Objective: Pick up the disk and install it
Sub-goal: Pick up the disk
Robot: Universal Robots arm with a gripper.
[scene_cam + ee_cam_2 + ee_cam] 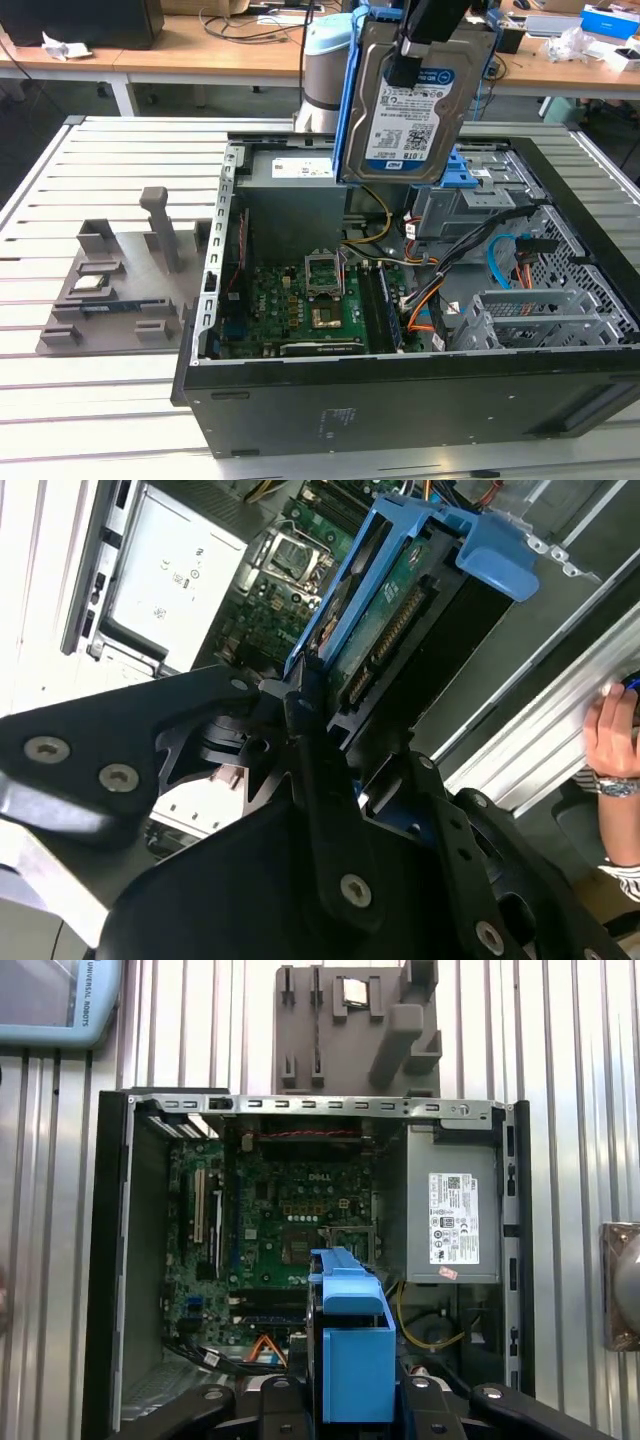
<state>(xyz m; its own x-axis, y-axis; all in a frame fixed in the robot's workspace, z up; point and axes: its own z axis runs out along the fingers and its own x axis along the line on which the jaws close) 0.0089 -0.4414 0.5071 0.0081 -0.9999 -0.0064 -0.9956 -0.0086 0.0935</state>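
Note:
The disk is a silver hard drive with a barcode label and a bright blue frame. It hangs upright above the back of the open computer case, with my gripper shut on its upper end. In the second wrist view the disk shows edge-on, its green circuit board facing out, and black fingers clamp it from both sides. In the first wrist view the disk's blue frame hangs over the motherboard, close to the power supply.
A blue latch plate on a grey metal cage sits in the case at the exterior view's right, among loose cables. A grey fixture tray holding a small silver chip lies left of the case. A person's hand rests beyond the case.

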